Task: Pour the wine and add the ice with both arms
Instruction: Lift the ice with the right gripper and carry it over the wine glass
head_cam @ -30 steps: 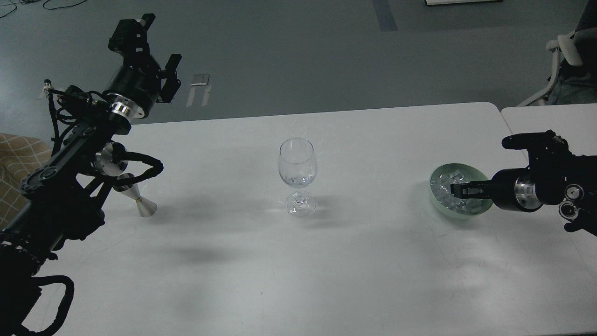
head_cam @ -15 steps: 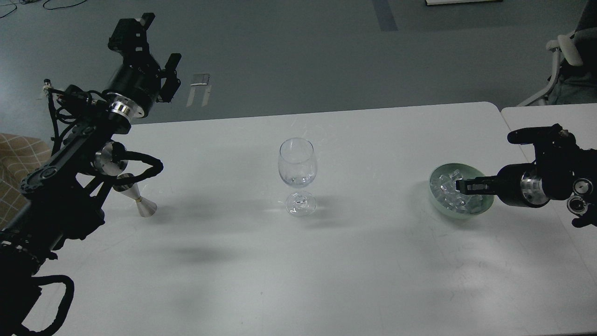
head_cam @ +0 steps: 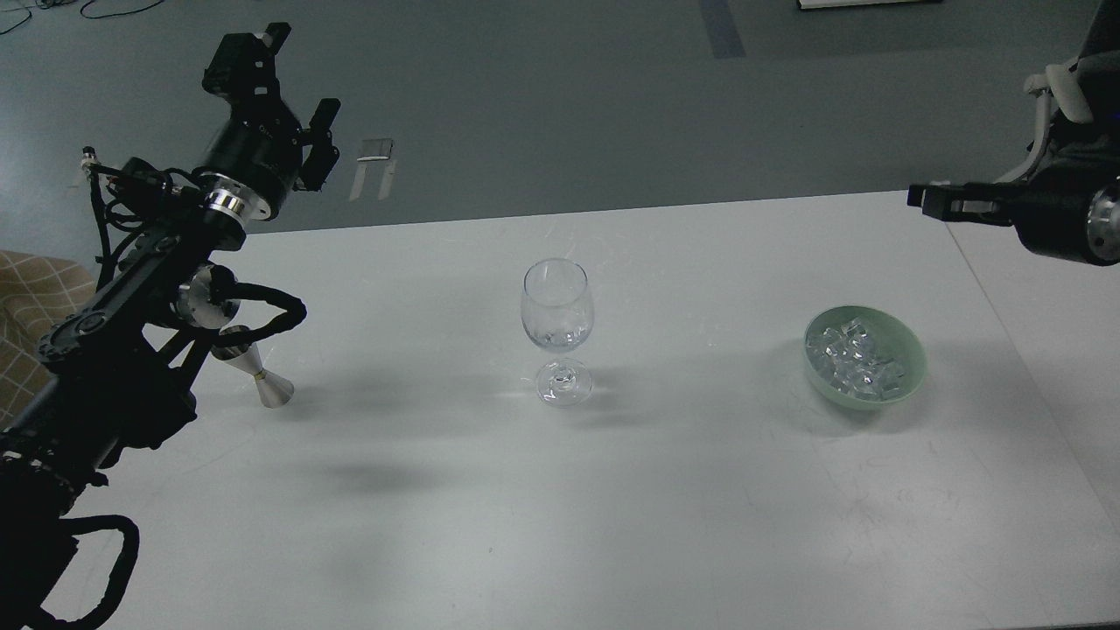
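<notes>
While the clear stemmed wine glass (head_cam: 558, 328) stands upright at mid-table, its bowl shows only small glints near the bottom; whether that is liquid, ice or reflection cannot be told. No wine colour is visible, and no bottle is in view. Judgement: pouring is not evidently done.

Ice (head_cam: 853, 357): small clear cubes heaped in the pale green round bowl (head_cam: 910, 350), which sits on the white table (head_cam: 700, 490) well to the right of the glass. The pile looks full.

Right gripper (head_cam: 929, 196): raised above the table's far right edge, well apart from the bowl, pointing left. Seen edge-on and dark; fingers closed together; cannot tell whether it carries a cube.

Left gripper (head_cam: 293, 87): lifted high over the far left corner, fingers spread, holding nothing.

Silver hourglass-shaped metal jigger (head_cam: 258, 376): standing upright on the table near the left arm, untouched.

Remaining, as judged: bring ice to the glass; pour wine.
</notes>
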Action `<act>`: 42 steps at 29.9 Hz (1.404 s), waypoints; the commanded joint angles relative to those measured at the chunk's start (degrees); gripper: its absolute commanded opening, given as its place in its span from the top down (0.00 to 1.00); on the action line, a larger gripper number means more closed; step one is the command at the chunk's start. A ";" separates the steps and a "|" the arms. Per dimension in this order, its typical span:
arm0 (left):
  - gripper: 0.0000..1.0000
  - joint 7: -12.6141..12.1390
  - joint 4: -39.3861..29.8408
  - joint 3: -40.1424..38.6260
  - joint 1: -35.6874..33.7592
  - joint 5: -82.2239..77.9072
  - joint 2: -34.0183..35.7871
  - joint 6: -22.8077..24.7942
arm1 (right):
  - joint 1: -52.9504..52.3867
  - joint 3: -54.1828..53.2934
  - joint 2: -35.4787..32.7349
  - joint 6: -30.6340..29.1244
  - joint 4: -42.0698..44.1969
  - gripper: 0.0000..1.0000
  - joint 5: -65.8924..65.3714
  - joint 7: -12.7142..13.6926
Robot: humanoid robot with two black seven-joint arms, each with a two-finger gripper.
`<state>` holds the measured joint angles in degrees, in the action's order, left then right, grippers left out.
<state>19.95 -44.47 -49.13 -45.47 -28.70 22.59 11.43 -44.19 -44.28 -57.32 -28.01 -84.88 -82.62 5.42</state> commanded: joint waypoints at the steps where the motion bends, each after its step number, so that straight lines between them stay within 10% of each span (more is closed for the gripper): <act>1: 0.02 0.00 0.00 0.09 -0.40 -0.04 -0.09 0.00 | -6.32 -0.89 0.27 0.01 -2.30 0.91 0.17 0.20; 20: 0.02 0.00 0.00 0.18 -0.76 -0.13 -0.09 0.00 | -20.14 4.90 25.40 0.01 -2.75 0.91 0.44 5.48; 42: 0.02 0.00 0.00 0.09 -0.41 -0.04 -0.27 0.00 | -19.09 17.12 33.49 0.01 -2.14 0.91 -0.44 6.44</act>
<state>19.95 -44.47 -48.95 -45.79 -28.84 22.32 11.42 -63.66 -28.23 -25.44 -28.00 -87.20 -82.88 11.49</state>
